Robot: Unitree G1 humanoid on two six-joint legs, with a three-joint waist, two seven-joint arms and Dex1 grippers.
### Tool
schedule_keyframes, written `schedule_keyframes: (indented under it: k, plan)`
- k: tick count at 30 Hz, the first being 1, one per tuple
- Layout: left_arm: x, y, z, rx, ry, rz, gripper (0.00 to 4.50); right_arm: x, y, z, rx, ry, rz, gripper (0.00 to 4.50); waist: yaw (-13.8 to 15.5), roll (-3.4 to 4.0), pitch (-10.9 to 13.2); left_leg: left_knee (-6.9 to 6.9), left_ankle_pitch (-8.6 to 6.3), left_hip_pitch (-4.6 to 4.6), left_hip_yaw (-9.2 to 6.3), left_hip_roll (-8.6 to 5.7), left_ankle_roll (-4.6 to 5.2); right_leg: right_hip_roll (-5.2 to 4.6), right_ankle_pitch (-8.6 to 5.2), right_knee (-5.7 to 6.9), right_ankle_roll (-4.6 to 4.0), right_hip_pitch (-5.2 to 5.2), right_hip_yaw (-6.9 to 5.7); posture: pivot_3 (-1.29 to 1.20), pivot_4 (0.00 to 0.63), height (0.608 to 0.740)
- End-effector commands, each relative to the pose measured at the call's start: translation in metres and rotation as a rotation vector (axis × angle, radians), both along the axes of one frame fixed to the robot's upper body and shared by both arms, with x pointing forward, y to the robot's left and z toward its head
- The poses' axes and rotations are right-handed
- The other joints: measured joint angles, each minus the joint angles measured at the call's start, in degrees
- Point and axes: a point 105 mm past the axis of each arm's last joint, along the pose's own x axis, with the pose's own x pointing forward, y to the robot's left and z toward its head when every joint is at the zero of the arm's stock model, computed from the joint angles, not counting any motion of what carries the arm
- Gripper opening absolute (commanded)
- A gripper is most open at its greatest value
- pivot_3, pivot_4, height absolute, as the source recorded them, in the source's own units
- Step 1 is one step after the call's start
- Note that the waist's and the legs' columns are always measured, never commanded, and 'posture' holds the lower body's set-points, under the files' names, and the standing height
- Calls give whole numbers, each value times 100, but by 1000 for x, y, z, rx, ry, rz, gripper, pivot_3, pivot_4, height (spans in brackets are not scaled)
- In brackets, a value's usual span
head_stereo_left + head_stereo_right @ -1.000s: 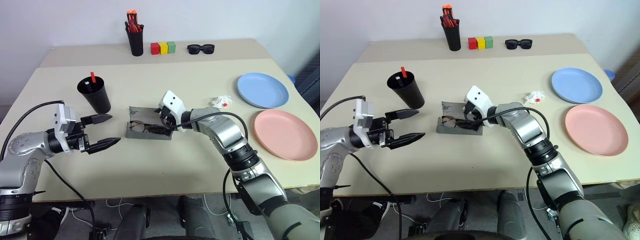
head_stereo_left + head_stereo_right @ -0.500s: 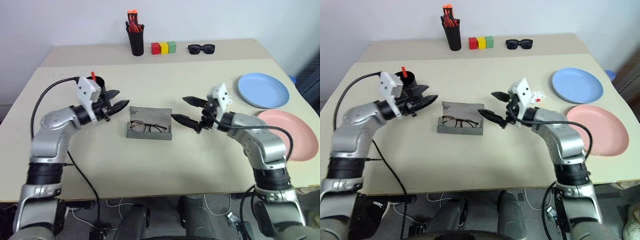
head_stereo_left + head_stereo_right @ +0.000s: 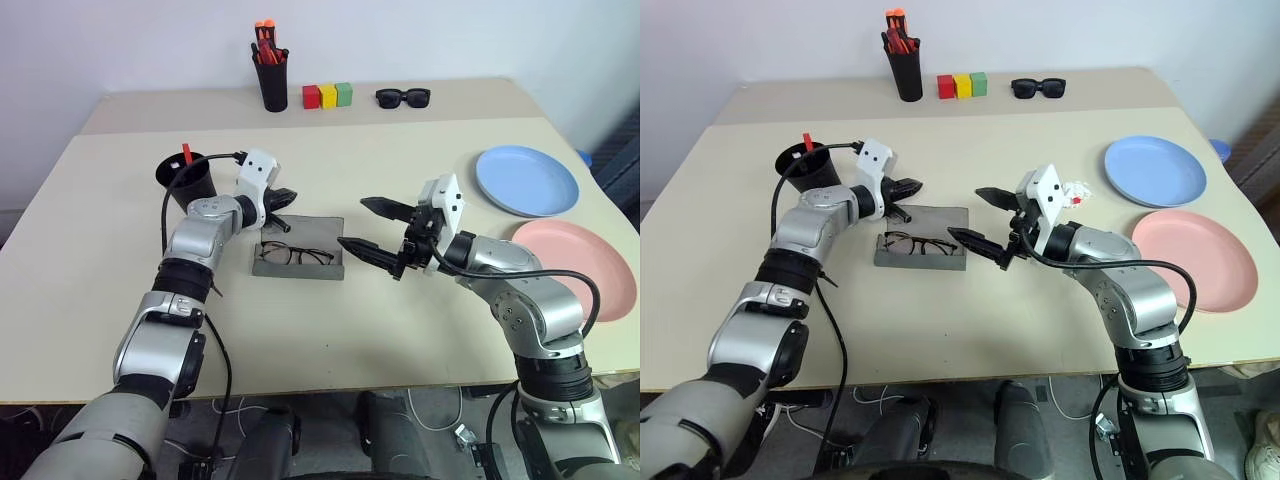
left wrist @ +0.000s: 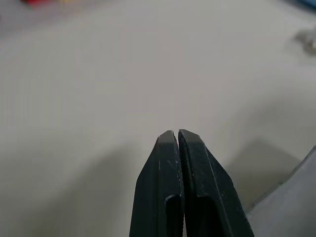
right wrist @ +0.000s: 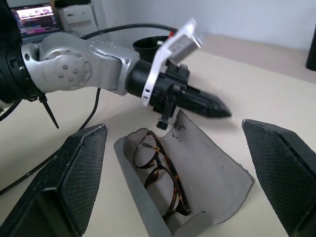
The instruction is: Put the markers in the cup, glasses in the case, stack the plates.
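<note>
Soft, even light falls from above; the pale surface (image 3: 420,160) is bright without glare. Shadows under the arms are faint and diffuse. The left wrist view's background is blurred, and the right wrist view's nearest fingers (image 5: 74,182) look soft.

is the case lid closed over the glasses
No, the case lies open, with the glasses lying uncovered inside it.

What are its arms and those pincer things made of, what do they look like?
Both arms are rounded silver-grey metal segments with black joint rings and a loose black cable looping alongside. Each wrist carries a small white box. The left pincer and right pincer each have two black, tapered, pointed fingers with a finely textured inner face.
</note>
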Motion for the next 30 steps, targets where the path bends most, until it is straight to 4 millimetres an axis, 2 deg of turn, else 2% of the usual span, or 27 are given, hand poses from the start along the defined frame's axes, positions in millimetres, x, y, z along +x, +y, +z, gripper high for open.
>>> schedule_keyframes:
  k: [1,5,11,16,20,24,28,30]
  plan:
    - [0,-1,8,-8,62,-43,47,-6,5,11,7,-71,4,4462,0,0,0,-1,0,1,0,0,0,0,0,0,0,0,0,0,150,740]
    - [-3,5,6,-144,203,-22,47,-6,7,12,14,-78,-6,4462,-26,0,0,-1,0,4,1,0,0,0,0,2,1,0,0,0,150,740]
    - [-25,16,-4,-232,379,-70,47,-2,7,10,0,-87,-19,4462,-30,0,0,0,0,4,-2,1,-1,1,0,5,0,0,0,0,150,740]
    - [-41,22,2,-252,414,-97,47,0,9,9,-8,-92,-18,4462,-33,1,0,0,1,6,-2,1,-1,1,0,9,0,-1,0,0,150,740]
    - [-61,26,-6,-216,440,-128,47,2,10,10,-10,-98,-22,4462,-40,2,-1,-2,1,8,-2,2,-2,0,0,11,-1,-2,1,0,150,740]
    - [-68,33,-6,-147,330,-96,47,4,10,9,-14,-101,-26,4462,-18,2,-1,-2,2,8,-3,3,-4,0,0,11,-1,-1,3,0,150,740]
    - [-63,40,3,-76,172,-33,47,5,11,8,-14,-101,-24,4462,9,2,-1,0,4,8,-3,4,-7,0,1,10,-2,-1,3,0,150,740]
    - [-60,44,6,-78,146,-6,47,5,12,7,-15,-101,-19,4462,20,2,-1,0,5,6,-3,3,-9,0,1,9,-2,0,3,0,150,740]
